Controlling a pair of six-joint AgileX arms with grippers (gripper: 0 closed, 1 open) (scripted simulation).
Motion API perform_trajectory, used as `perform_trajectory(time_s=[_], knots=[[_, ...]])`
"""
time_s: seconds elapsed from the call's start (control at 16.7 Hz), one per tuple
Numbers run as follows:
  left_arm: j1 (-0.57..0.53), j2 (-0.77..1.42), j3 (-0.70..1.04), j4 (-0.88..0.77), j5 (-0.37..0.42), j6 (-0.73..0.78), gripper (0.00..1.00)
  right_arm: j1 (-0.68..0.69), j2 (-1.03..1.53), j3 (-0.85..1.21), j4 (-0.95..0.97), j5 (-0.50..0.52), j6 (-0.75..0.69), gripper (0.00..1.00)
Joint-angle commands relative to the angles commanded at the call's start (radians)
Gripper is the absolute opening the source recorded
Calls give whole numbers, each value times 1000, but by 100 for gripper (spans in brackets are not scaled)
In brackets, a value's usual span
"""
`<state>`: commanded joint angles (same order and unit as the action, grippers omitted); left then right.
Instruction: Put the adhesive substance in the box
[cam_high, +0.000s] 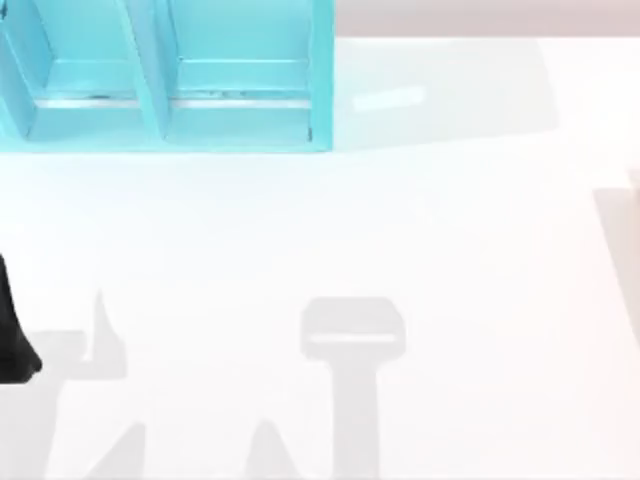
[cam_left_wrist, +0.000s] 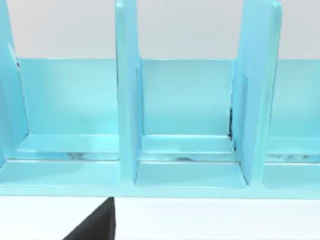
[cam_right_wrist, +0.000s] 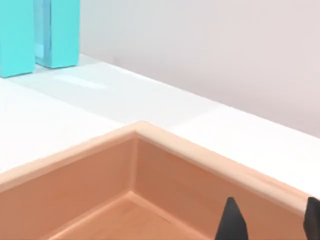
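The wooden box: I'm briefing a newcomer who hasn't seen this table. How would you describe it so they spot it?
On the white table, the turquoise shelf stands at the far left by the wall. The box lies apart from it, beneath the right hand. Unlike the tall turquoise shelf, it is low, open-topped pale wood with a rounded rim.
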<state>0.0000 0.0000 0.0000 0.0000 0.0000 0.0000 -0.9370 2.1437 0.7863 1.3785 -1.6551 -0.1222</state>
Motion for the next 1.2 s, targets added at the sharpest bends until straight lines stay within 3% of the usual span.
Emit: perform_trajectory(time_s=[0.48,1.2], knots=[[0,0,0,0,0,0,100,39,38,-72,-24,10,13,0],[0,0,0,0,0,0,100,39,38,-72,-24,10,13,90]])
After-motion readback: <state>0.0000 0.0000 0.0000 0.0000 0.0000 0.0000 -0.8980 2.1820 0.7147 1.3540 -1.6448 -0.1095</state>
